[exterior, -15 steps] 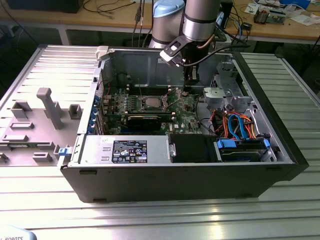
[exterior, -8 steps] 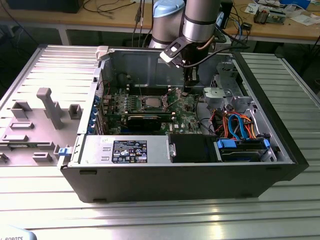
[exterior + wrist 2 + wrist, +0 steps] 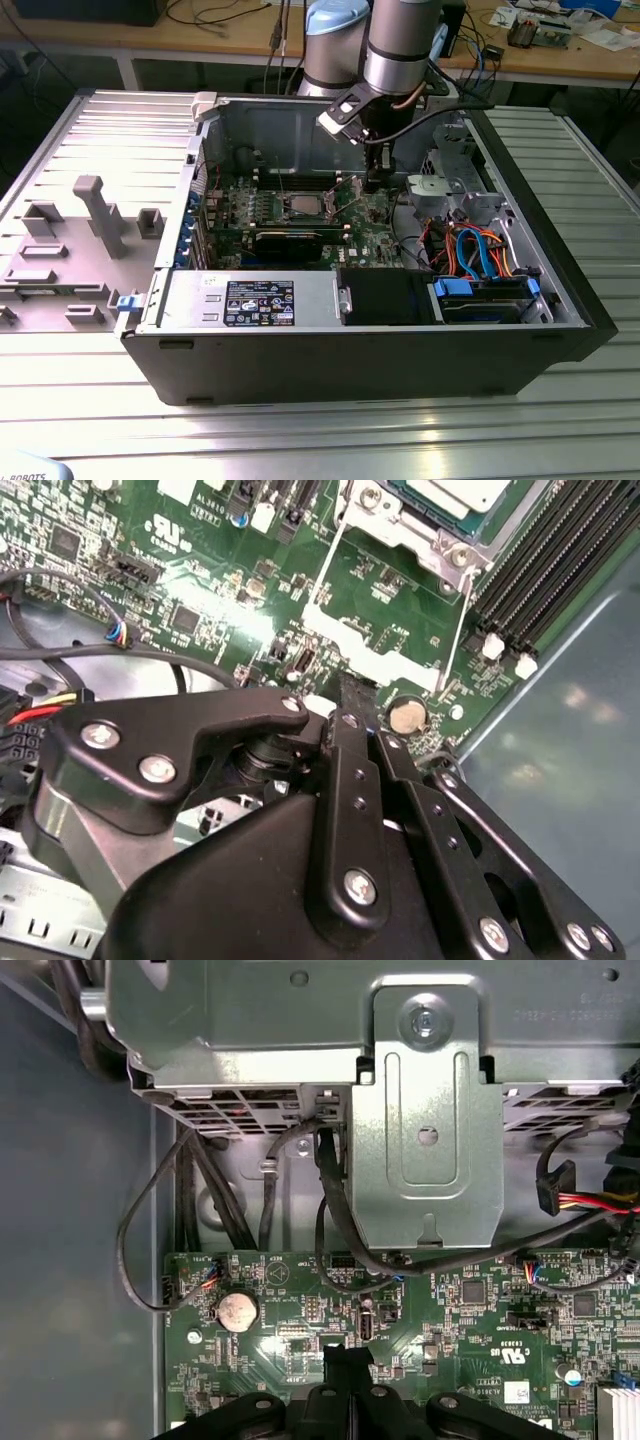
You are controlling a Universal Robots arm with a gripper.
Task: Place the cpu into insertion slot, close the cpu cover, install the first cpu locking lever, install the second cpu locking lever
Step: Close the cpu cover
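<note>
The cpu, a silvery square, lies in the insertion slot on the green motherboard; in the second wrist view the cpu shows with a silver frame around it. Two thin silver lever rods run from that frame toward my gripper. My gripper hangs low over the board on the exterior view's right of the slot. Its black fingertips are together with nothing between them, near a round coin battery. Whether the cpu cover is latched I cannot tell.
The open computer case walls in the work area. A silver drive cage with black cables stands just beyond the gripper. Orange and blue cables and a black graphics card lie nearby. Black memory slots flank the socket.
</note>
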